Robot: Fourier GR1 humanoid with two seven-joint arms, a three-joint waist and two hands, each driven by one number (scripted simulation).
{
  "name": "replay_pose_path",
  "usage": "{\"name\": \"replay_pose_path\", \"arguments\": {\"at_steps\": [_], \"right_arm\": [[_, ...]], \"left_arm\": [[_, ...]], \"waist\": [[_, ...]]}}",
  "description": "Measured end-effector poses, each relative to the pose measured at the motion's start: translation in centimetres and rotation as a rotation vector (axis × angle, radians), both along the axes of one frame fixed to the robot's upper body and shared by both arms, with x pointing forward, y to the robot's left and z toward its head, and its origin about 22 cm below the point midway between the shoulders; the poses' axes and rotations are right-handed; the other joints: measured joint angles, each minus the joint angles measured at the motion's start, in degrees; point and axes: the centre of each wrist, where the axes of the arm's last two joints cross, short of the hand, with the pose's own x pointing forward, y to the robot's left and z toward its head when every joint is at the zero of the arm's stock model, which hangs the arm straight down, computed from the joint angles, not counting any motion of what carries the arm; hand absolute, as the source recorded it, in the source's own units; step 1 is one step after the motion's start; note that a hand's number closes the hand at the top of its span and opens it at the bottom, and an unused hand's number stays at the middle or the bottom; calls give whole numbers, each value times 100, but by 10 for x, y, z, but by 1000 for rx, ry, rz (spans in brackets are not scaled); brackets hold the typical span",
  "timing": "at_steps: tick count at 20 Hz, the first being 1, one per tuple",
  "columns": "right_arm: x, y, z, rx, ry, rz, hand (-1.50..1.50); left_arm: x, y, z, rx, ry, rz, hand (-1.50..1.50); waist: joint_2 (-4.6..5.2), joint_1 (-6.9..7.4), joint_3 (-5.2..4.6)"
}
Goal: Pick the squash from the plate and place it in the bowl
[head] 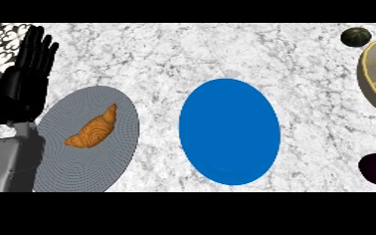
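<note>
No squash lies on either plate; the blue plate [229, 132] at the middle of the marble tabletop [161, 55] carries nothing, and the grey plate [88, 144] at the near left bears only an orange-brown crescent [93, 128] that reads more as a pastry than as a squash. The likeliest squash is the dark round thing [356, 36] at the far right, lying on the tabletop just beyond the beige bowl [367, 74], whose rim is cut by the right edge; whether the two touch I cannot tell. A dark purple thing [369, 168] shows at the near right edge, too little of it to name.

If that dark ball is the squash, I judge it hard-skinned, stiff, fairly heavy and smooth enough to slip; it looks nearly round from above, so no long axis or pointing end can be made out, and the fingers would best close across its widest part from above. The crescent, by contrast, has a plain long axis running from near left to far right, with its thin tip toward the far side.

The left hand [26, 74] rests at the left edge beside the grey plate, fingers straight, upright and close together, holding nothing; the right hand does not show.
</note>
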Motion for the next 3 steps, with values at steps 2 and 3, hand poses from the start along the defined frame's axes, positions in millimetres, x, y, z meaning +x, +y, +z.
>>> {"name": "replay_pose_path", "arguments": {"at_steps": [2,3], "right_arm": [[-4,-4,2,17,-3,-11,-150],[-7,-6,3,21,-4,-15,-150]], "left_arm": [[0,-1,1,-6,-4,1,0],[0,0,0,-4,-4,1,0]], "waist": [[15,3,12],[21,1,16]]}}
